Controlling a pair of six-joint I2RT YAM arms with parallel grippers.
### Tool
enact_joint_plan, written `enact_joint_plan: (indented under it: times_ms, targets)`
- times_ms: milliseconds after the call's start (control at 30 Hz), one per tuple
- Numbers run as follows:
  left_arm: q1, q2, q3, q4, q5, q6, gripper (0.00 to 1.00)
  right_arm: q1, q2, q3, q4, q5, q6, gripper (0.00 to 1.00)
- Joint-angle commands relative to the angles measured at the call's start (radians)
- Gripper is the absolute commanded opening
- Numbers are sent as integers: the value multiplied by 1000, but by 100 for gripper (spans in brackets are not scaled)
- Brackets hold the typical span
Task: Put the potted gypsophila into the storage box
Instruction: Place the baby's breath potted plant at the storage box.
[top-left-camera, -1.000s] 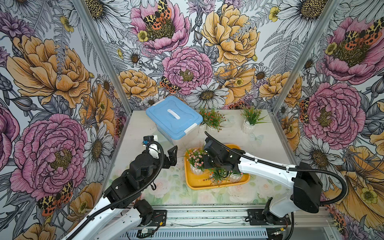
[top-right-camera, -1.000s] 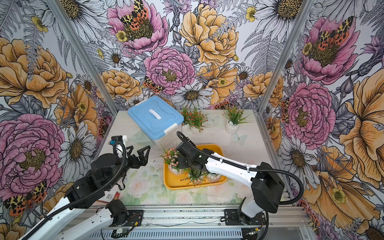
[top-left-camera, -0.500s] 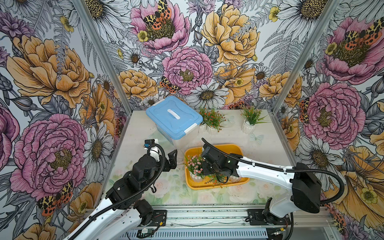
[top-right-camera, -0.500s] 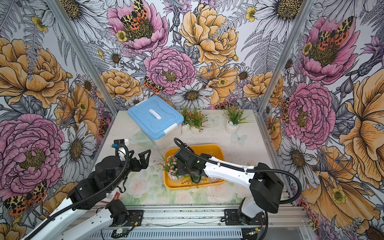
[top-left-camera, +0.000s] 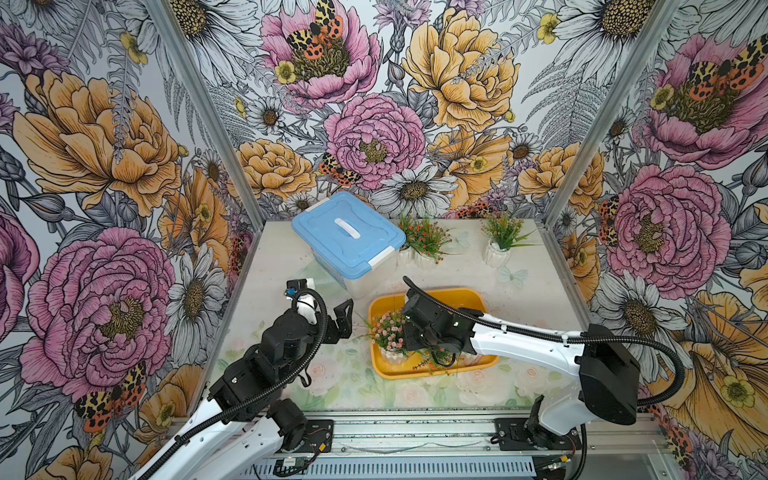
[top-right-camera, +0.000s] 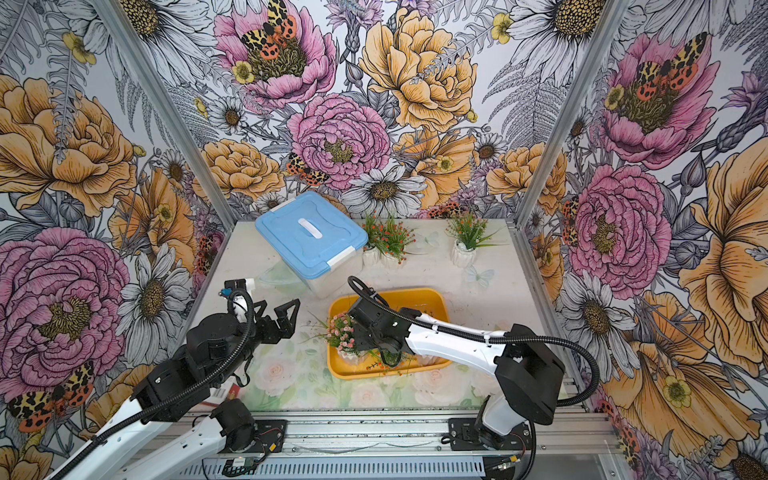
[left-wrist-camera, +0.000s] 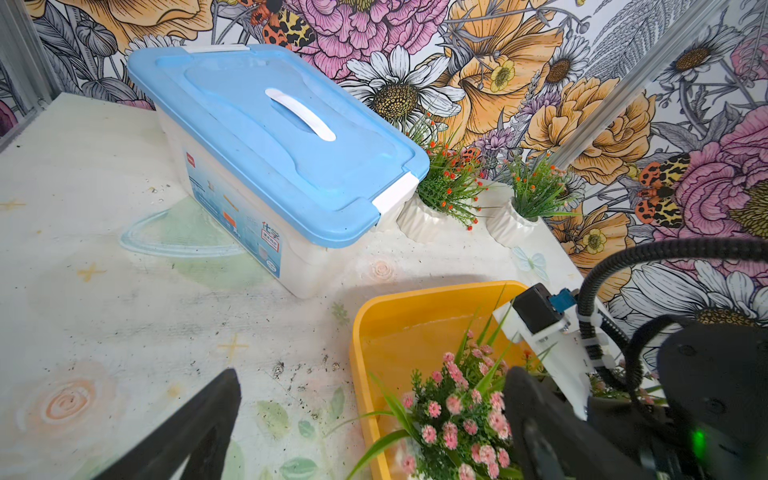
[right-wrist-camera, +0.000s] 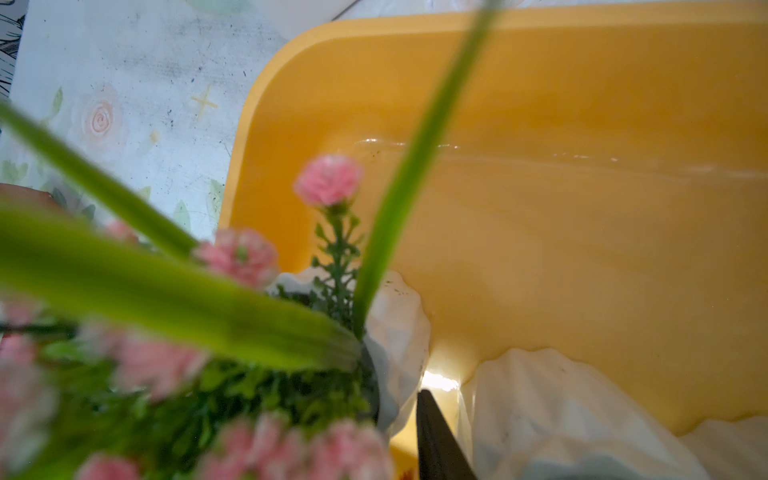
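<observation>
The pink-flowered pot (top-left-camera: 390, 334) stands upright in the near left corner of the yellow tray (top-left-camera: 453, 293), close beside two more pots (right-wrist-camera: 561, 407), apparently packed tight to leave room. The right gripper (top-left-camera: 409, 343) hangs directly over it; whether its fingers pinch the pot or are parted cannot be told. The left gripper (top-right-camera: 275, 313) hovers spread and empty beside the tray. Three orange-flowered pots (top-left-camera: 424, 243) wait along the back wall

A robot-lab test booth; floral-printed walls (top-left-camera: 104, 137), aluminium frame (top-left-camera: 204, 104), base rail (top-left-camera: 415, 434).
</observation>
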Motion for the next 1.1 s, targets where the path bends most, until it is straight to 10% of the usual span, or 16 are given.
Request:
enact_joint_plan:
  times_ms: [0,667,1067]
  targets:
    - [-4,6,11,1,-33,17,99,1,-60,13,25,73,2,36]
    - [79,415,230,269,58,153,99,-343,-112,162,28,207,-55,77]
    - [88,710,407,358,96,152,99,-628,118,286,32,-30,-72,85]
